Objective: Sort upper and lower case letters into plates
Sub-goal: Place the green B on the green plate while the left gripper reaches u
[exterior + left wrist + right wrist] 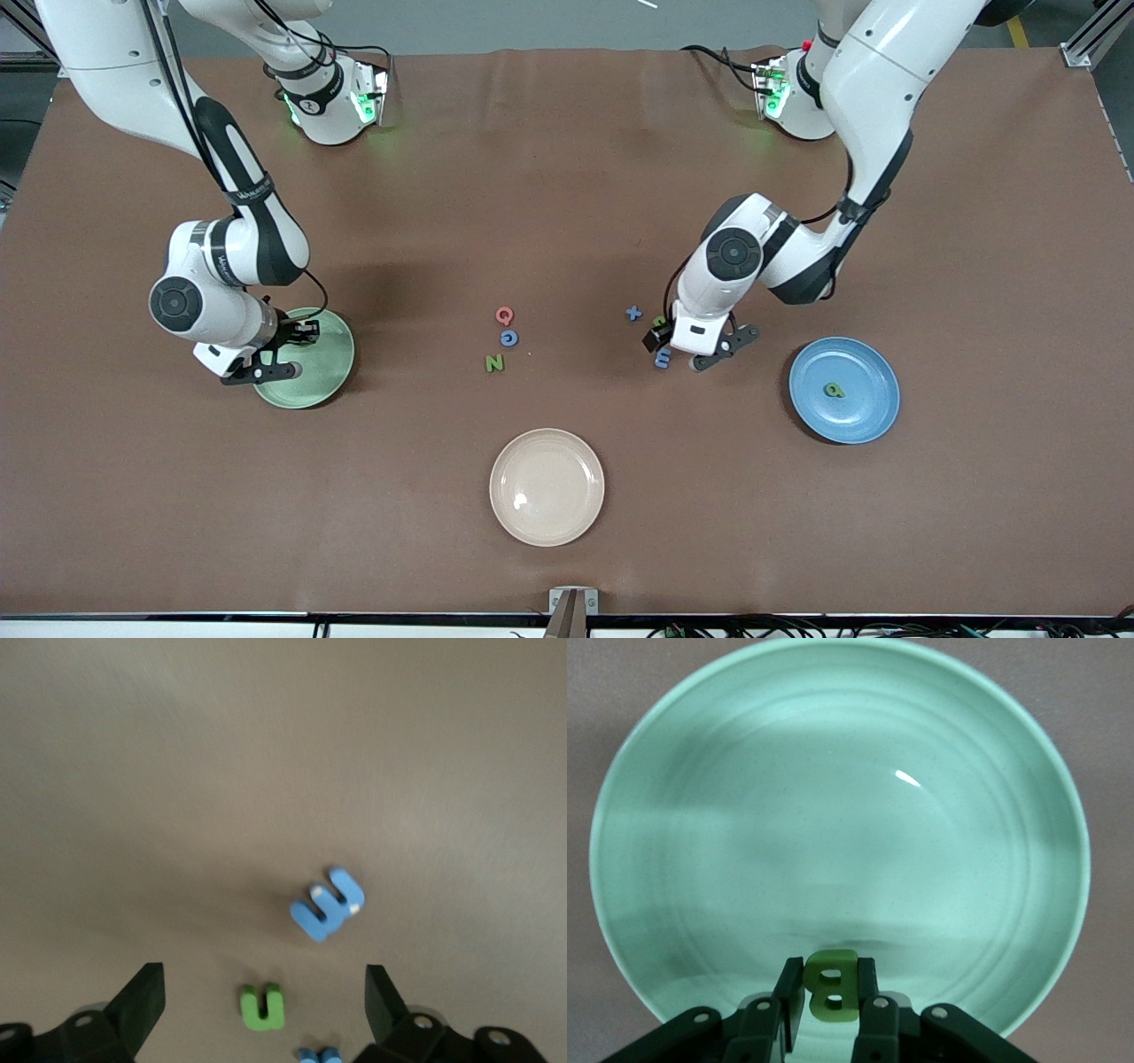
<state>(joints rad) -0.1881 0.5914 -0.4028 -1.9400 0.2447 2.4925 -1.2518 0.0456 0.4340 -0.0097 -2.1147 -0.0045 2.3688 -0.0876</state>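
Readable letter shapes only: red Q [504, 315], blue o [508, 338], green N [494, 362] mid-frame; blue x [633, 312]; green B [832, 985] in the lower centre of the right wrist view.

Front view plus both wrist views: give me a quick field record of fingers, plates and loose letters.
right gripper: over mint green plate, fingers opening around green B
left gripper: fingers open, over green u, beside blue m
blue plate: one green letter in it
cream plate: nothing in it
table middle: red Q, blue letter, green N
near left gripper: blue x
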